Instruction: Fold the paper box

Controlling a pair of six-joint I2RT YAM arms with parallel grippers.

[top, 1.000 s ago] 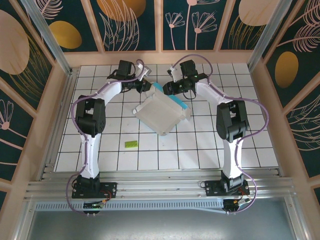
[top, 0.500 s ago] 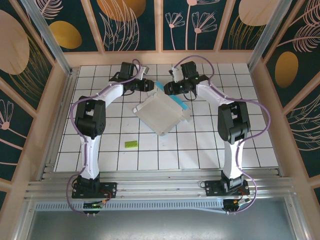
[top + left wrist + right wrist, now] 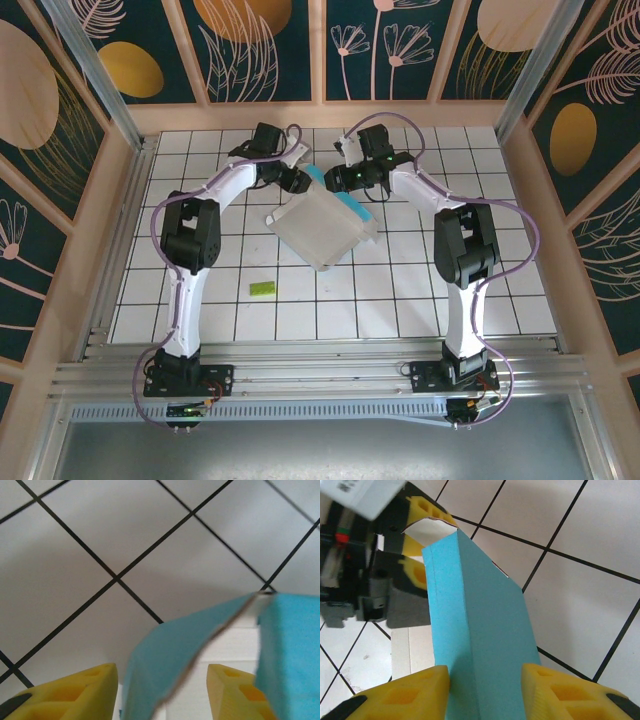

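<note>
The paper box (image 3: 318, 230) lies half folded on the tiled table, whitish face up, with a light blue wall (image 3: 350, 205) raised along its far right edge. My right gripper (image 3: 345, 182) is at that wall's far end; in the right wrist view its yellow fingers (image 3: 415, 692) press both sides of the blue wall (image 3: 480, 630), shut on it. My left gripper (image 3: 300, 182) stands at the box's far corner. In the left wrist view a blue flap (image 3: 170, 655) hangs loose between its parted fingers (image 3: 75, 695), with a gap on each side.
A tiny green piece (image 3: 262, 288) lies on the tiles to the near left of the box. Wooden walls and metal posts ring the table (image 3: 500, 290). The two grippers sit close together, facing each other over the box's far corner.
My left gripper has opened and let go of the blue flap, and it has come down slightly. My right gripper keeps its hold and has barely moved.
</note>
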